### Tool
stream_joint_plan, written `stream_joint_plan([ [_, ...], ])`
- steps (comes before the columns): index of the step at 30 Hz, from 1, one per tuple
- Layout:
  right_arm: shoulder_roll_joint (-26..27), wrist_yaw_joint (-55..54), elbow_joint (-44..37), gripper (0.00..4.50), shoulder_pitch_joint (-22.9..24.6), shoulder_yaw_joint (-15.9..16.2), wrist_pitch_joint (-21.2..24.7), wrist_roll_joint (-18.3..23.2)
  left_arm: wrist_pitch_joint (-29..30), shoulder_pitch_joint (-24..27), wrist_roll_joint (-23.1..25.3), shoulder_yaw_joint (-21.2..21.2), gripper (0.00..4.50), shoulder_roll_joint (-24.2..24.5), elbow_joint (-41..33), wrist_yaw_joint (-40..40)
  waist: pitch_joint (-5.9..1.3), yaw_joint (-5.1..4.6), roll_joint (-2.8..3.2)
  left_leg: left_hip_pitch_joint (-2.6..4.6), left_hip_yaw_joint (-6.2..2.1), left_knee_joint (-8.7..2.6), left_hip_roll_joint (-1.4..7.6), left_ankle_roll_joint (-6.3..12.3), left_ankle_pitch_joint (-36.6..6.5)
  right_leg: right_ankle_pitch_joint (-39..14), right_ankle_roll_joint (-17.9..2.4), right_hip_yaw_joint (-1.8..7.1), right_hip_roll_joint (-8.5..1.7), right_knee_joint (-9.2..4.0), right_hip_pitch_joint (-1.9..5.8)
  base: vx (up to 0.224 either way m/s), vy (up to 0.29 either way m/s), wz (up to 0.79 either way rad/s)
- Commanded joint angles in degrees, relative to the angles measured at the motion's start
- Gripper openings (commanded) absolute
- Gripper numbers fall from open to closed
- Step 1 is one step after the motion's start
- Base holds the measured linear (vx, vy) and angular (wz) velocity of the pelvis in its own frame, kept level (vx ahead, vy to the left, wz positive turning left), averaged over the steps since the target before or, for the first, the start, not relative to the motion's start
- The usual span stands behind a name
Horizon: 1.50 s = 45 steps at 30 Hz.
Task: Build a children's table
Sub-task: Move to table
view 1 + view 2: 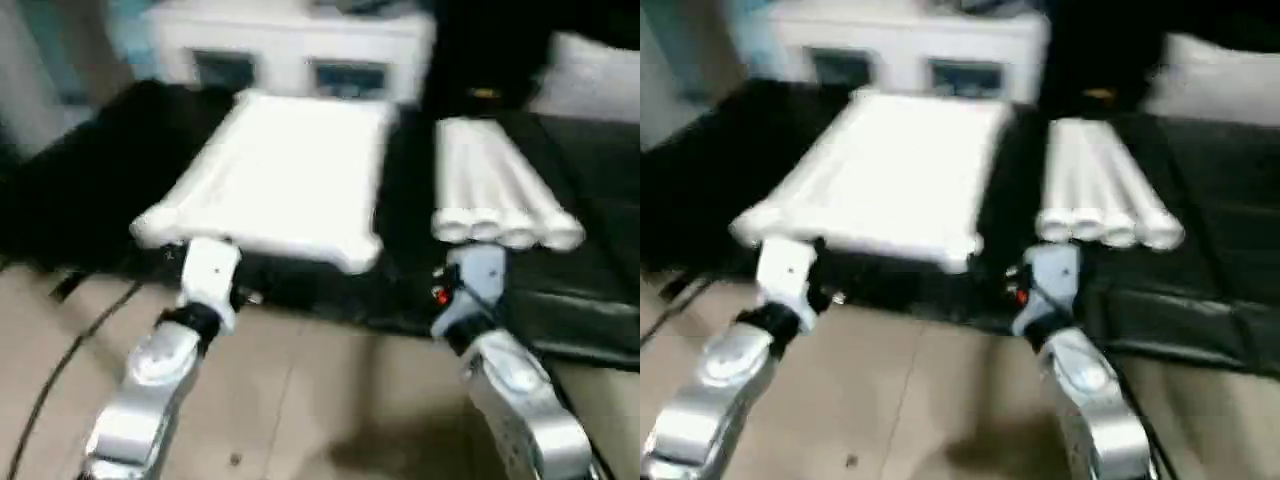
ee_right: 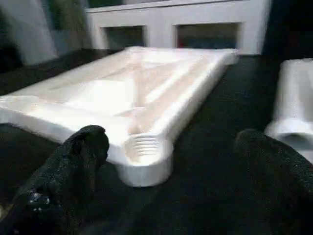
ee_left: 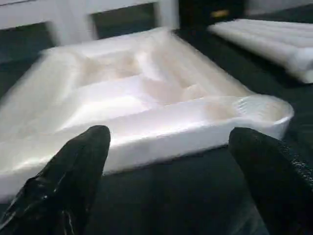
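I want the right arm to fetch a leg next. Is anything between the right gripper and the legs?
Nothing visible. The open right gripper faces bare dark mat; the legs lie side by side just beyond, beside the tabletop.

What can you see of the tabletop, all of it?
The tabletop is a white, plastic-looking rectangle lying flat, underside up, on the dark mat. Raised ribs cross its recessed underside, and a round threaded socket sits at the near corner. No leg is fitted; the four white legs lie apart beside it. The left gripper hangs open just short of its near edge, not touching.
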Motion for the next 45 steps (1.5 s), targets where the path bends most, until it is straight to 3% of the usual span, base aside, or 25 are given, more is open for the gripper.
stream_joint_plan([
  [1, -1.49, 0.76, -0.83, 4.50, 0.57, -1.14, -0.77, -0.52, 0.08, -0.96, 0.13, -1.88, 4.44, -1.01, 0.26, -0.34, -1.49, -0.93, 1.55, 1.17, -4.59, -8.41, 5.40, 6.27, -8.47, 8.08, -0.45, 0.23, -2.39, -4.89, -0.25, 0.183, -0.022, -0.29],
  [2, -1.83, 1.67, -1.07, 4.50, 0.66, -0.90, -0.90, -0.23, 0.04, -1.05, 0.20, -1.96, 4.44, -1.11, 0.39, -0.34, -2.72, -0.35, -2.58, -1.54, -0.56, -2.68, -0.77, 9.10, -12.33, 2.17, -4.73, 5.42, -5.41, -9.96, 4.78, 0.182, -0.042, 0.02],
  [3, -1.97, 2.51, -1.73, 4.50, 0.84, -0.72, -0.62, 0.26, -0.02, -1.22, 0.26, -2.00, 4.44, -1.21, 0.61, -0.45, -4.12, 1.18, -3.03, -6.95, -2.82, 5.09, -1.32, 9.62, -4.79, -3.17, -11.04, 10.94, -11.92, -11.88, 11.17, 0.182, -0.042, 0.02],
  [4, -1.95, 2.56, -1.84, 4.50, 0.86, -0.73, -0.54, 0.31, -0.02, -1.26, 0.27, -2.00, 4.44, -1.23, 0.64, -0.48, -4.54, 1.00, -3.27, -9.09, -3.51, 6.58, -1.16, 8.56, -0.38, -0.44, -11.79, 10.36, -11.10, -10.78, 12.14, 0.184, -0.037, -0.10],
  [5, -2.08, 1.78, -2.16, 4.50, 0.79, -0.61, -0.23, -0.82, -0.16, -1.49, 0.70, -1.90, 4.44, -1.30, 1.00, -0.08, -4.01, 1.04, -2.72, -10.27, -4.03, 6.72, -1.50, 5.85, 5.42, 6.55, -11.55, 7.66, -8.96, -10.15, 11.25, 0.176, -0.037, -0.13],
  [7, -2.37, 0.97, -1.88, 4.50, 0.34, -0.31, -1.04, -2.80, -0.45, -1.70, 1.38, -1.17, 4.44, -1.42, 1.51, 1.13, -3.21, 1.26, -1.30, -10.36, -4.14, 4.09, -0.49, 3.96, 12.70, 7.54, -14.62, 3.92, -7.04, -11.53, 9.36, 0.163, -0.020, -0.11],
  [8, -2.87, 0.71, -1.72, 4.50, 0.07, 0.02, -1.55, -3.88, -0.56, -1.75, 1.66, -0.77, 4.44, -1.52, 1.67, 1.53, -3.12, 1.55, 1.41, -9.09, -4.42, -1.16, 1.61, 5.81, 15.23, -1.73, -13.53, 1.03, -4.75, -12.23, 8.66, 0.171, 0.076, -0.07],
  [9, -3.00, 1.10, -1.83, 4.50, -0.22, 0.02, -0.12, -3.10, -0.51, -1.78, 1.69, -0.40, 4.44, -1.56, 1.64, 1.68, -0.79, -0.48, 3.55, -6.54, -6.44, -5.97, 4.59, 6.56, 0.14, -12.64, -8.38, -1.54, 0.08, -10.77, 6.57, 0.171, 0.076, -0.07],
  [10, -3.22, 1.83, -2.22, 4.50, -0.45, 0.11, 1.70, -1.91, -0.37, -1.68, 1.66, -0.05, 4.44, -1.46, 1.38, 1.69, -2.13, -2.00, 4.17, -3.30, -9.87, -6.75, 7.53, 8.98, -6.10, -12.01, -6.77, -1.53, 2.10, -5.88, 4.35, 0.180, 0.092, -0.02],
  [11, -3.68, 3.23, -3.05, 4.50, -0.62, 0.49, 3.50, -0.39, -0.13, -1.31, 1.56, 0.39, 4.44, -1.05, 0.75, 1.64, -3.77, -2.86, 4.11, 1.84, -13.41, -6.66, 10.37, 15.68, -9.32, -7.84, -3.92, -0.27, 0.84, -1.06, 1.15, 0.162, 0.050, 0.01],
  [12, -3.68, 3.23, -3.05, 4.50, -0.62, 0.49, 3.50, -0.39, -0.13, -1.31, 1.56, 0.39, 4.44, -1.05, 0.75, 1.64, -4.24, -2.95, 4.08, 2.92, -13.77, -4.87, 9.86, 23.74, 0.70, -4.48, 0.82, 0.20, 0.41, 0.76, -1.58, 0.162, 0.050, 0.01],
  [13, -4.53, 5.44, -3.83, 4.50, -0.62, 1.18, 3.65, 0.83, 0.07, -0.53, 1.22, 0.94, 4.44, -0.50, -0.22, 1.16, -3.97, -3.12, 2.79, 2.67, -12.95, -4.13, 9.94, 28.60, 11.43, -1.54, 4.69, 1.10, -0.47, 1.86, -3.59, 0.148, 0.027, 0.04],
  [14, -4.92, 6.11, -3.87, 4.50, -0.51, 1.38, 2.79, 0.60, 0.23, -0.03, 1.15, 1.01, 4.44, -0.16, -0.77, 0.82, -3.73, -2.95, 2.49, 1.74, -12.20, -4.62, 9.60, 29.66, 14.21, -0.42, 6.12, 1.42, -0.71, 2.21, -3.59, 0.118, -0.011, 0.06],
  [16, -4.63, 6.07, -3.37, 4.50, -0.12, 0.99, 3.03, 0.70, 0.46, 0.66, 0.90, 0.97, 4.44, 0.50, -1.36, -0.06, -3.12, -2.10, -0.47, -1.78, -7.64, -4.82, 6.31, 25.92, 8.58, 5.40, 4.23, 3.67, -1.90, -2.94, -1.81, 0.110, -0.044, 0.05],
  [17, -4.58, 6.08, -2.86, 4.50, 0.01, 1.03, 2.75, 0.23, 0.60, 0.81, 0.93, 0.67, 4.44, 1.02, -1.54, -0.84, -2.80, -0.68, -4.07, -6.64, -3.13, -1.34, -0.97, 17.83, -4.88, -3.05, 5.14, 7.94, -4.50, -10.68, 3.21, 0.086, -0.101, -0.05],
  [18, -4.51, 6.16, -2.27, 4.50, 0.02, 1.31, 2.42, -0.35, 0.31, 0.96, 0.39, 0.39, 4.44, 1.45, -1.79, -2.29, -3.78, 0.76, -3.35, -9.40, -4.58, 4.93, -1.01, 12.98, -1.16, -8.86, 0.00, 11.14, -10.61, -11.40, 8.30, 0.086, -0.101, -0.05],
  [20, -4.49, 6.07, -2.02, 4.50, -0.07, 1.50, 2.34, -0.61, 0.59, 0.95, -0.28, 0.21, 4.44, 1.64, -2.02, -3.31, -2.80, 1.41, -2.77, -10.43, -5.53, 3.50, 0.00, 6.41, 7.36, -0.32, -5.53, 8.78, -8.49, -10.30, 7.39, 0.074, -0.071, -0.07],
  [22, -4.61, 5.66, -1.68, 4.50, -0.36, 1.80, 2.32, -1.13, 1.43, 0.74, -1.28, -0.27, 4.44, 2.52, -2.20, -5.50, -3.32, 1.90, -0.28, -8.27, -5.16, -2.15, 1.79, 3.78, 15.15, 13.39, -8.36, 4.81, -4.11, -8.14, 5.66, 0.079, -0.032, -0.06],
  [24, -5.16, 5.75, -0.87, 4.50, -0.99, 1.73, 2.92, -1.30, 3.28, -0.06, -3.02, -1.19, 4.44, 4.58, -1.95, -9.83, -4.69, 1.60, 1.35, -5.18, -6.81, -1.65, 5.00, 4.43, 26.32, 26.96, -7.97, 3.50, -1.94, -4.97, 3.20, 0.104, 0.044, -0.01],
  [26, -5.88, 6.68, -0.52, 4.50, -1.30, 1.67, 3.31, -1.05, 4.30, -0.92, -4.02, -1.70, 4.44, 5.86, -1.33, -12.59, -4.61, 1.94, 1.31, -4.87, -6.43, -1.09, 4.33, 2.79, 30.87, 29.55, -8.97, 3.65, -2.00, -5.20, 2.53, 0.039, 0.053, 0.03],
  [30, -9.63, 11.45, 0.44, 4.50, -2.13, 1.12, 4.20, 0.10, 2.13, -6.47, -3.93, -3.63, 4.27, 9.02, 4.56, -20.74, -2.88, 2.43, 1.55, -5.53, -5.52, -4.09, 4.41, -1.89, -1.42, 9.23, -10.94, 4.43, -3.77, -7.58, 3.76, -0.026, 0.023, 0.01],
  [34, -12.61, 15.11, 1.09, 4.50, -2.69, 0.88, 4.38, 0.58, -0.87, -10.76, -3.82, -5.20, 3.98, 10.93, 9.68, -26.78, -1.65, 1.85, 1.26, -4.79, -4.98, -5.35, 4.55, -1.89, -14.42, -8.98, -10.70, 4.94, -4.49, -9.29, 3.39, -0.070, 0.001, 0.03],
  [35, -14.71, 17.10, 1.45, 4.50, -2.94, 1.19, 4.58, 0.48, -2.28, -13.30, -3.87, -6.23, 3.83, 12.01, 12.73, -30.86, -1.56, 1.50, 1.26, -4.60, -4.60, -5.45, 4.53, -1.59, -14.79, -16.90, -9.38, 5.30, -4.96, -10.20, 3.39, -0.052, -0.008, 0.00],
  [39, -18.00, 20.36, 1.50, 4.50, -2.85, 1.73, 5.84, 0.81, -4.42, -17.37, -2.33, -8.71, 3.54, 13.80, 17.77, -36.87, -1.91, 1.37, 1.20, -5.23, -4.38, -5.57, 4.54, -0.23, -9.20, -14.31, -9.01, 5.39, -4.69, -10.01, 3.56, -0.013, -0.002, 0.00],
  [45, -21.38, 24.63, -1.06, 4.50, -1.44, 1.35, 6.87, 2.56, -9.02, -23.84, -0.14, -12.75, 3.10, 15.37, 27.65, -46.27, -3.10, 1.14, 1.91, -5.36, -4.04, -4.43, 4.69, 3.09, -0.59, 5.91, -13.46, 4.97, -4.51, -8.53, 4.08, 0.000, 0.000, 0.00],
])
